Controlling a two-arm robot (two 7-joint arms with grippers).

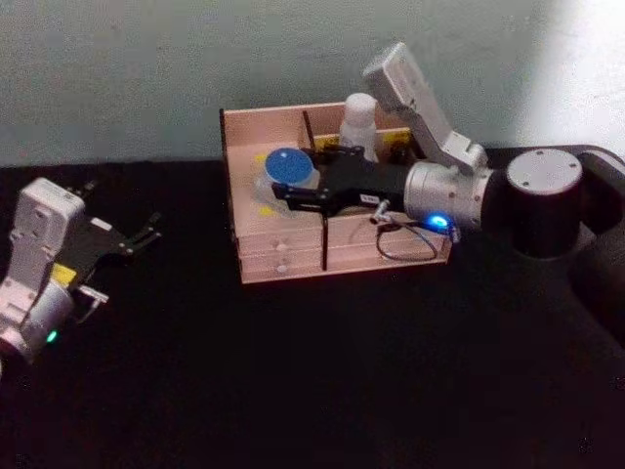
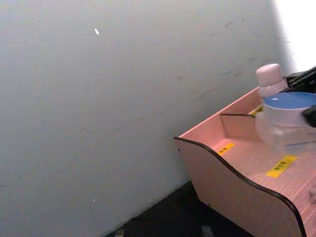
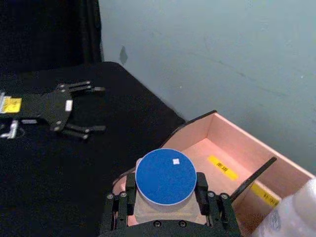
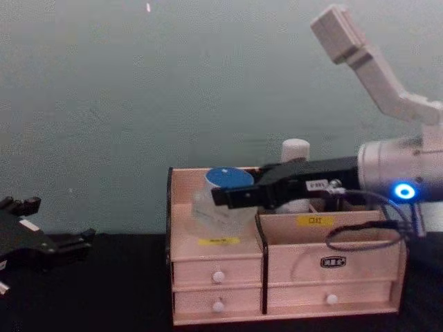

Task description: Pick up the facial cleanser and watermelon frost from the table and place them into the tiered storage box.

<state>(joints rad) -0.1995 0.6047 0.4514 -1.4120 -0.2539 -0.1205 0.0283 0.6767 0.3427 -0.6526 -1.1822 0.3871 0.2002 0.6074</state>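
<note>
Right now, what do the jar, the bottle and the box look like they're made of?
Jar: clear body, glass or hard plastic, since the box shows through it; matte blue lid, likely plastic. Bottle: opaque white, smooth, probably plastic. Box: pale wood or wood board, faint grain, black edging. The right gripper holds the jar at the box's left side; the left gripper is open, off to the left.

Head camera looking down at tiered storage box (image 1: pixel 283 256); chest camera facing its front, low, near; both sharing it.

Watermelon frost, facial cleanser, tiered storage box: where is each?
watermelon frost (image 3: pixel 166 176), right wrist view, its blue lid
facial cleanser (image 1: pixel 359 109), head view, its white cap
tiered storage box (image 4: pixel 297 259), chest view, front panel
</note>
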